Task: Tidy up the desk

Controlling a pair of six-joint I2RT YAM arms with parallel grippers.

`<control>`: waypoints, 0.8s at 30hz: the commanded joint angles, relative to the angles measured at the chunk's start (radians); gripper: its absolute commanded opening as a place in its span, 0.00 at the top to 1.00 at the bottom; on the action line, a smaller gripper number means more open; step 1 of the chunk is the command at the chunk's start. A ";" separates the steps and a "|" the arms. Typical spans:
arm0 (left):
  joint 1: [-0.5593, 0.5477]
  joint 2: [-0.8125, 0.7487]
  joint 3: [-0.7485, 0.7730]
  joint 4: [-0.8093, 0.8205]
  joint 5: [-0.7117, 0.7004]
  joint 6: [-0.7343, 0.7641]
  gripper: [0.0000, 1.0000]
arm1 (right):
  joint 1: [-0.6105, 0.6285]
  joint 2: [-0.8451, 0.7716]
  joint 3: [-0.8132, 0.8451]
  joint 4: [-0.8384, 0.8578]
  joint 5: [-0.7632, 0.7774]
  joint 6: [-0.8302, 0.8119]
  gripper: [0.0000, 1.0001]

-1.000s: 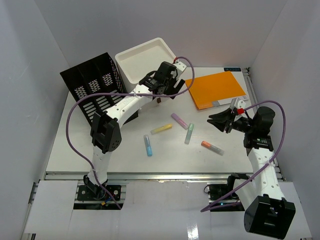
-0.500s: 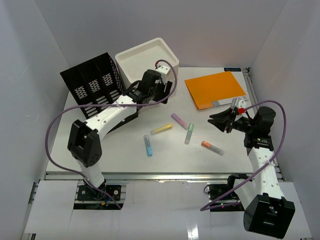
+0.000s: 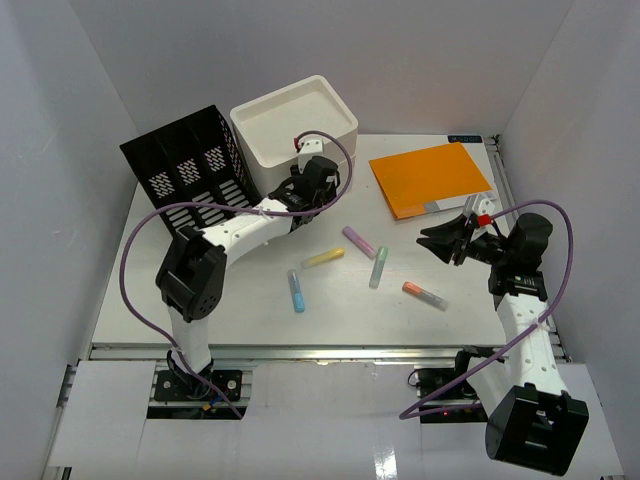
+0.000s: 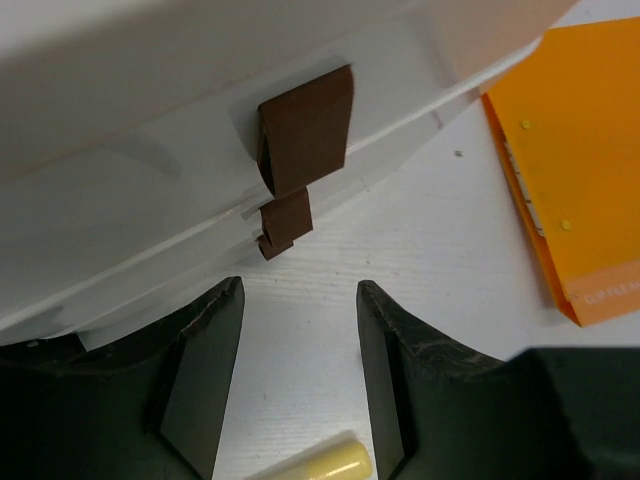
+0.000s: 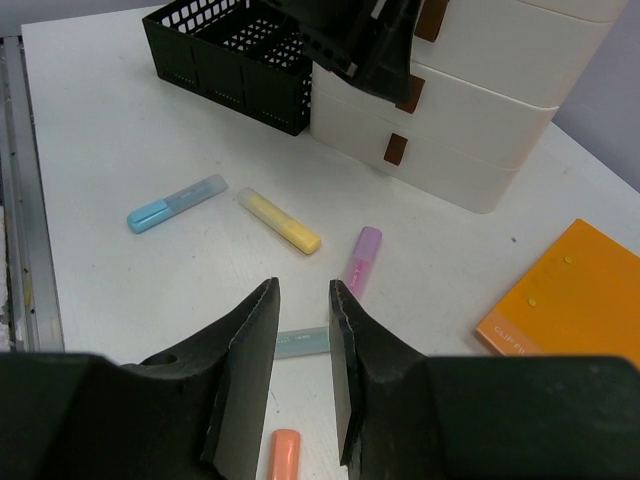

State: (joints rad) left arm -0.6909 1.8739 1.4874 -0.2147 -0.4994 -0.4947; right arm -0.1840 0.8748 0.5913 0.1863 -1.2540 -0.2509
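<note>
The white desk [image 3: 200, 290] holds loose highlighters: yellow [image 3: 323, 258], purple [image 3: 359, 241], grey-green [image 3: 378, 267], blue [image 3: 296, 290] and orange [image 3: 425, 295]. My left gripper [image 3: 306, 195] is open and empty, just in front of the white three-drawer box [image 3: 295, 125]. In the left wrist view its fingertips [image 4: 300, 295] point at bare desk below the brown drawer handles [image 4: 305, 130], with the yellow highlighter's end [image 4: 320, 462] below them. My right gripper [image 3: 440, 240] is open and empty above the desk; in the right wrist view [image 5: 303, 290] the grey-green highlighter [image 5: 300, 342] lies under it.
A black mesh organizer [image 3: 190, 165] stands left of the drawer box. An orange clip file [image 3: 430, 178] lies at the back right. White walls enclose the desk, and a metal rail [image 3: 320, 350] runs along its front edge.
My left gripper has drawn back from the top front of the drawer box and come down toward the desk in front of it. The right arm has not moved.
</note>
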 commanded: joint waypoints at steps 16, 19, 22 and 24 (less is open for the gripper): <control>-0.016 0.212 0.189 0.133 -0.299 -0.031 0.50 | -0.008 0.013 0.002 0.042 -0.028 0.016 0.66; -0.016 0.230 0.194 0.138 -0.320 -0.023 0.50 | -0.009 0.012 0.002 0.042 -0.029 0.017 0.66; -0.016 0.239 0.190 0.146 -0.335 -0.016 0.53 | -0.008 0.013 0.002 0.042 -0.030 0.018 0.66; -0.016 0.247 0.190 0.151 -0.342 -0.009 0.58 | -0.010 0.013 0.004 0.042 -0.032 0.018 0.66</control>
State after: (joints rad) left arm -0.7202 2.1195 1.6417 -0.1211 -0.7808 -0.5255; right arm -0.1891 0.8860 0.5911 0.1909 -1.2610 -0.2420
